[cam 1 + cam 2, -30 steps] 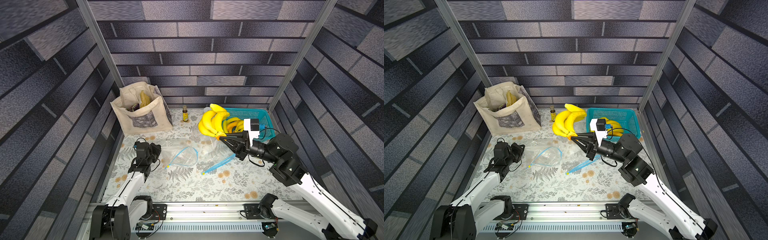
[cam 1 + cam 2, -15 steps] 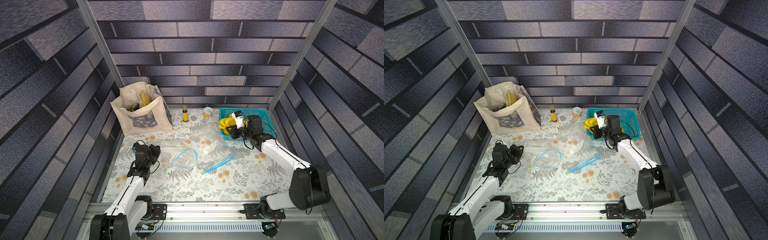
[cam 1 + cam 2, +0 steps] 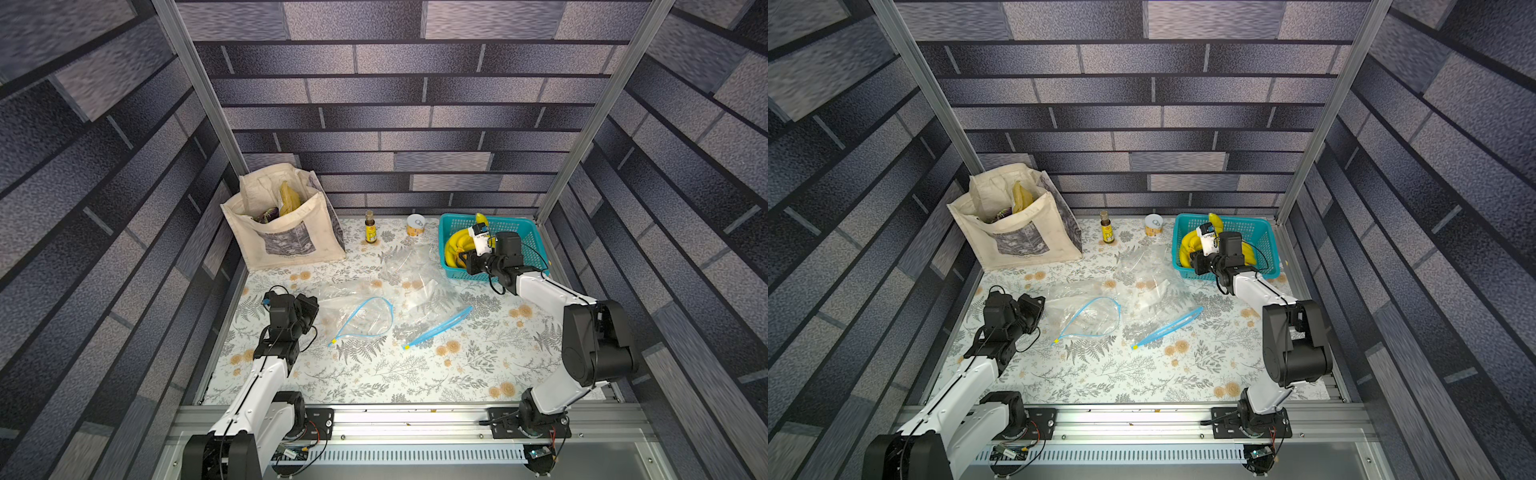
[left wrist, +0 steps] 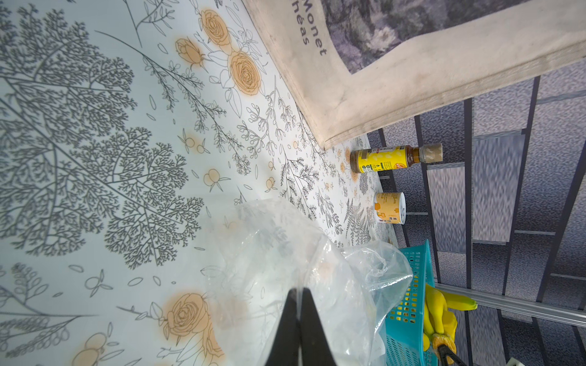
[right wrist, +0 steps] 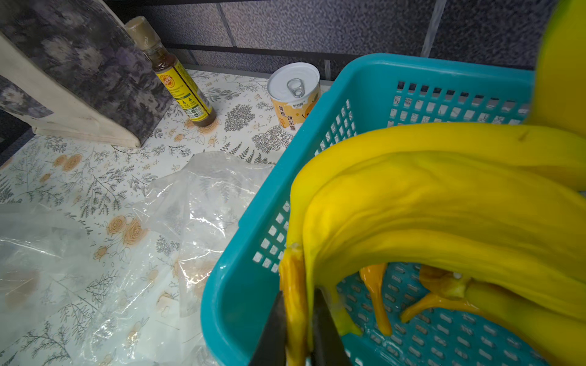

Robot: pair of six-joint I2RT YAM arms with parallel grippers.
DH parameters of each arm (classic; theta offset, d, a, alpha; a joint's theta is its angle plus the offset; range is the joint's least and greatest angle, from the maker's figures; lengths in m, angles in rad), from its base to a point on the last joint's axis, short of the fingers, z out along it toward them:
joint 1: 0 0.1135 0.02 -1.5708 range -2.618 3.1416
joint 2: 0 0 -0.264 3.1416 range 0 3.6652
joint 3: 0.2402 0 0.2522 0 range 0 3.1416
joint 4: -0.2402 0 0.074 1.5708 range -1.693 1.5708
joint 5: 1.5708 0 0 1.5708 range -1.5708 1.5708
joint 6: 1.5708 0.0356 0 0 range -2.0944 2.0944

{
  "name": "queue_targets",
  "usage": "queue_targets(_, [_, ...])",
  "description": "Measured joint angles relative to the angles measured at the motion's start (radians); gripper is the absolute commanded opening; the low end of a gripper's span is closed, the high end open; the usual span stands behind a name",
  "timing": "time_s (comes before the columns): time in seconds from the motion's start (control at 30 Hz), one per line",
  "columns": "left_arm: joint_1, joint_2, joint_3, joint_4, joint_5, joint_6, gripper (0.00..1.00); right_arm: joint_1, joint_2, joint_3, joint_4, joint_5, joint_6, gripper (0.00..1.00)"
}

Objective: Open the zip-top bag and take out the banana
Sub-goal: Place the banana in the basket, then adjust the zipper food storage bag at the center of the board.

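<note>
- One banana bunch [image 5: 428, 196], probably heavy and bruisable: the right gripper [image 5: 299, 304] clamps its stiff stem [image 5: 293, 279] inside the basket [image 5: 234, 301].
- The left gripper [image 4: 299, 294] stands clenched at the limp bag [image 4: 269, 253], away from the basket.

L arm [image 3: 266, 374] stretched fwd, low, wrist rolled sideways; L gripper [image 4: 299, 291] jaws pressed tight together. R arm [image 3: 540, 291] reaches far fwd, elbow up, R gripper [image 5: 299, 301] jaws clamped on banana stem [image 5: 293, 279].

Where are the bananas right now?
In both top views the bananas are in the teal basket at the back right, next to the can, with the right claw shut on their stem.
</note>
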Motion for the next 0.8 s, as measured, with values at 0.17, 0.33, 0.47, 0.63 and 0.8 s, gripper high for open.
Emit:
queue_targets(0.17, [0.006,-0.003,-0.001,-0.002,0.001,0.003,0.0,-0.002,-0.002,0.013,-0.008,0.002,0.018,0.51])
queue_targets(0.33, [0.006,-0.027,-0.026,0.013,0.001,0.006,0.0,-0.006,-0.075,0.002,-0.058,-0.015,0.059,0.81])
queue_targets(0.47, [0.005,-0.045,-0.079,0.057,-0.005,0.006,0.0,-0.005,-0.212,-0.031,-0.097,-0.013,0.093,0.96])
queue_targets(0.63, [-0.062,-0.053,-0.158,0.109,-0.115,0.002,0.0,-0.002,-0.382,-0.111,-0.109,0.036,0.101,1.0])
queue_targets(0.8, [-0.158,0.017,-0.158,0.183,-0.256,0.026,0.0,0.018,-0.542,-0.326,-0.052,0.151,0.108,1.0])
